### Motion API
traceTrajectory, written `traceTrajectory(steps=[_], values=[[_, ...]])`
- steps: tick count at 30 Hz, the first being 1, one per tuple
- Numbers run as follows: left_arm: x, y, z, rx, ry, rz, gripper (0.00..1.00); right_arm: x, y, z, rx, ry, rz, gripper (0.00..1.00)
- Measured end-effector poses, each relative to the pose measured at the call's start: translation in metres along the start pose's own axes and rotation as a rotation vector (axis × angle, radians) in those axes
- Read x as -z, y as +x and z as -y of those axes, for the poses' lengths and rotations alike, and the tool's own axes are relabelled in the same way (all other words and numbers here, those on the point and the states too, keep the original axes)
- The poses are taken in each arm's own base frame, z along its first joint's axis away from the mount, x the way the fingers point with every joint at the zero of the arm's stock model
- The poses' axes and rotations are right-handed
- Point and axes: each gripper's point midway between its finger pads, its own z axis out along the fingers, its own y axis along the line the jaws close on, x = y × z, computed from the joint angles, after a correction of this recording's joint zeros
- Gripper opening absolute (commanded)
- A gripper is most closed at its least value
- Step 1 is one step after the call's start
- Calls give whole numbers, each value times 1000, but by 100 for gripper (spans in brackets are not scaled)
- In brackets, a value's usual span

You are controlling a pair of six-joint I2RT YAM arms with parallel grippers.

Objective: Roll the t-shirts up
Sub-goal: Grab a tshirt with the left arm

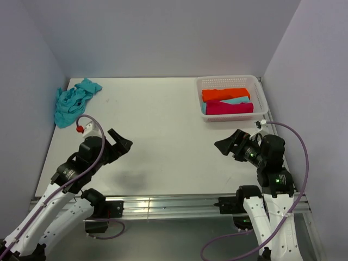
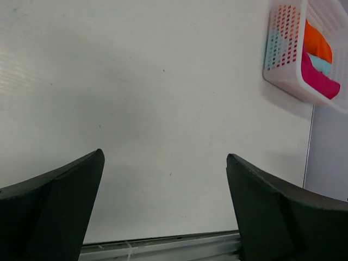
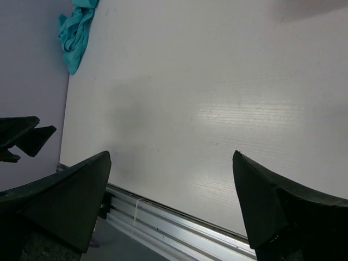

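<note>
A teal t-shirt (image 1: 73,101) lies crumpled at the table's far left corner; it also shows in the right wrist view (image 3: 76,31). Rolled orange (image 1: 225,94), pale aqua (image 1: 238,100) and magenta (image 1: 228,107) shirts lie in a white mesh basket (image 1: 260,98), also seen in the left wrist view (image 2: 285,54). My left gripper (image 1: 120,142) is open and empty above the near left of the table, well short of the teal shirt. My right gripper (image 1: 228,144) is open and empty at the near right, in front of the basket.
The white table (image 1: 163,125) is walled at the back and both sides. A metal rail (image 1: 163,205) runs along the near edge. The basket stands at the far right corner against the wall.
</note>
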Motion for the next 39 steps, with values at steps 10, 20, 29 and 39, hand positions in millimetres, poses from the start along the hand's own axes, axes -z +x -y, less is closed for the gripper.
traceTrajectory(steps=[10,20,29,39], values=[[-40,-68,-18,130,-291,125,100,-4,8,0,-1,-4,-36,100],[-126,-262,-128,524,-560,443,96,-8,14,0,-8,2,-87,100],[-206,-321,-194,612,-673,505,94,-4,3,-3,5,39,-96,100],[-287,-288,-263,604,-798,394,60,3,-15,-2,30,119,-81,100]])
